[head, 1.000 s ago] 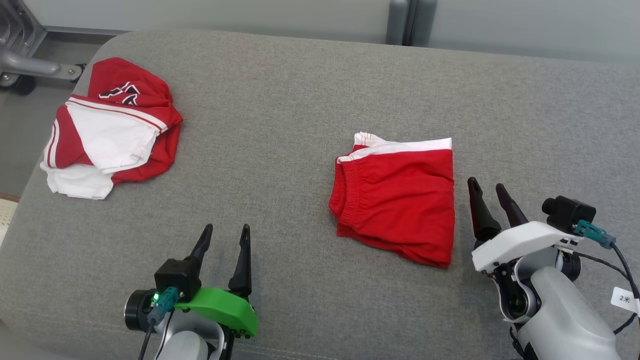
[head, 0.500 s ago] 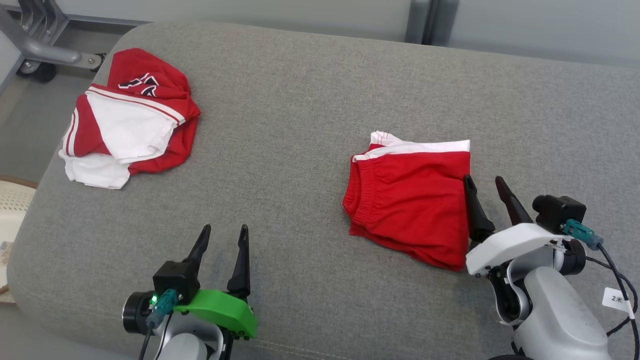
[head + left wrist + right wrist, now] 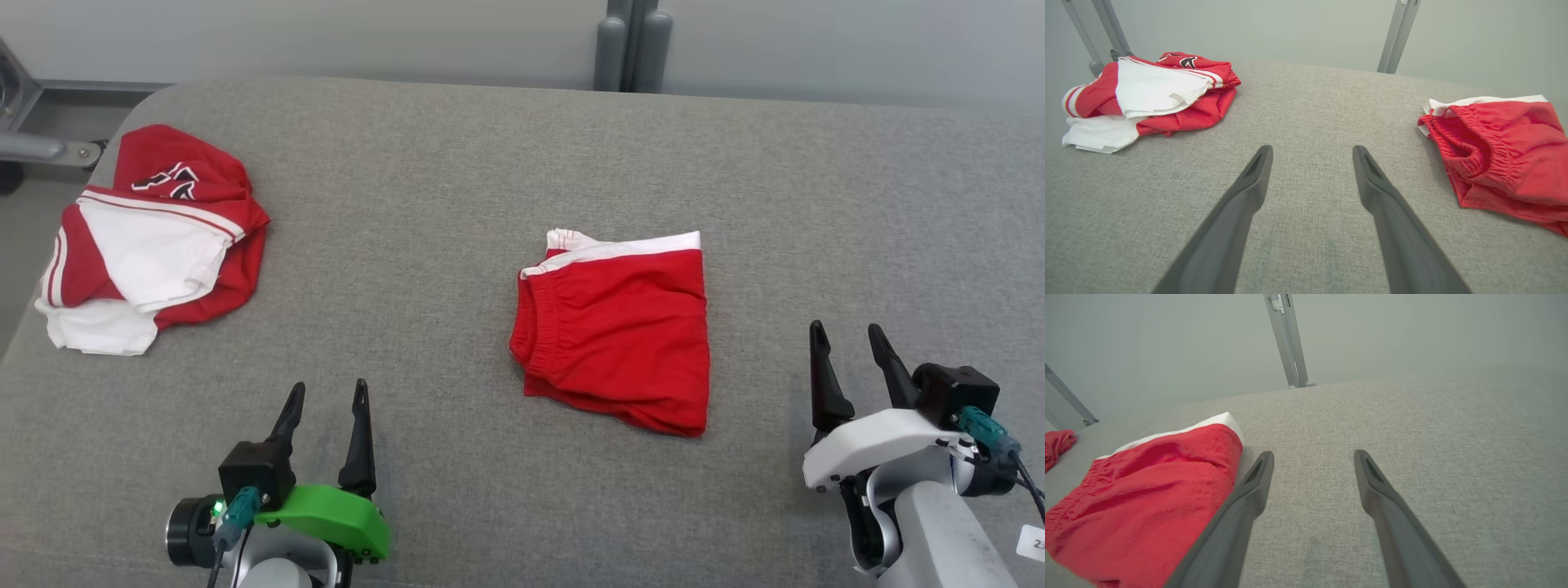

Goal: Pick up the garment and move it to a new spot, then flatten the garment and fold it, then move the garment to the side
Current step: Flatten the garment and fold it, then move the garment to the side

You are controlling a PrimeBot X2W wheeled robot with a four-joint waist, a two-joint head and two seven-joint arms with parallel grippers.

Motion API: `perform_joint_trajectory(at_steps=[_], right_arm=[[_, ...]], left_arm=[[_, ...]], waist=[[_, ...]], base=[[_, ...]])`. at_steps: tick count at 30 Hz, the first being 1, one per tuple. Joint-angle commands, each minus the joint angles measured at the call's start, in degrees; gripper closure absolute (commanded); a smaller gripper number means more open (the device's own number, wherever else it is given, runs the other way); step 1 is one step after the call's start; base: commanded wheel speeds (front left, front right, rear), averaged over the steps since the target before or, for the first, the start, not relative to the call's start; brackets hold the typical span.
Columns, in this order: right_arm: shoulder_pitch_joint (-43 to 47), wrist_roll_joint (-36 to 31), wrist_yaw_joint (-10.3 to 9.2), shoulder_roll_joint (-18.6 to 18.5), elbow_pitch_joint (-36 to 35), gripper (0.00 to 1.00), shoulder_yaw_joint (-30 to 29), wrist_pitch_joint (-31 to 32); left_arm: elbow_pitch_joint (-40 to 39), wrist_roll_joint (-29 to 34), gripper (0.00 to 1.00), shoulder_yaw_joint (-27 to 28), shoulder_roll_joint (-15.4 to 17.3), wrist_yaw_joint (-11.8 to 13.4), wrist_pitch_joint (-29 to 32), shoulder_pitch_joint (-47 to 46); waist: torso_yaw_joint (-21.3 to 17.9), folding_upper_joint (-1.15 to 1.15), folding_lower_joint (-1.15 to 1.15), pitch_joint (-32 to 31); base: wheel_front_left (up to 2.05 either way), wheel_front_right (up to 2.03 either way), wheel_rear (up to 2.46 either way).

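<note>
I see the folded red cloth shorts with white trim [image 3: 612,335] lying centrally on the grey upholstered cushion [image 3: 457,180]; my left gripper [image 3: 328,386] and right gripper [image 3: 845,328] hover spread, holding nothing (the right near the shorts, not touching); a crumpled red-and-white garment [image 3: 151,237] sits far left.

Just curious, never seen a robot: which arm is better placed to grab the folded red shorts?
Probably right: the open right gripper stands close beside the shorts; the left gripper is farther off.
</note>
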Motion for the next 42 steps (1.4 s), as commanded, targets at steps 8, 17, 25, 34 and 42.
perform_joint_trajectory(at_steps=[8, 17, 25, 34, 42], right_arm=[[4.64, -2.31, -0.01, 0.13, -2.67, 0.00, -0.51, -0.13], [7.43, -0.64, -0.01, 0.12, -2.79, 0.00, 0.92, -0.14], [8.22, 0.19, -0.01, 0.12, -3.06, 0.00, 1.13, -0.14], [6.77, 0.83, -0.01, 0.12, -2.72, 0.00, 2.91, -0.14], [2.57, 3.91, -0.01, 0.05, 0.89, 0.00, 7.94, -0.14]], left_arm=[[-1.17, 2.36, 0.00, 3.03, 0.16, -0.36, 0.02, 2.98], [-1.50, 3.67, 0.00, 4.53, 0.17, -0.78, 0.02, 5.49], [-2.17, 4.15, 0.00, 4.32, 0.17, -1.02, 0.02, 6.29], [-2.06, 3.43, 0.00, 2.68, 0.17, -1.13, 0.02, 5.11], [-1.55, 3.49, 0.00, -0.76, 0.15, -1.97, 0.02, 3.19]], waist=[[-5.07, 0.00, 0.00, -2.67], [-6.78, 0.00, 0.00, -4.09], [-6.49, 0.00, 0.00, -4.54], [-3.91, 0.00, 0.00, -2.92], [2.52, 0.00, 0.00, 0.04]], base=[[0.00, 0.00, 0.00], [0.00, 0.00, 0.00], [0.00, 0.00, 0.00], [0.00, 0.00, 0.00], [0.00, 0.00, 0.00]])
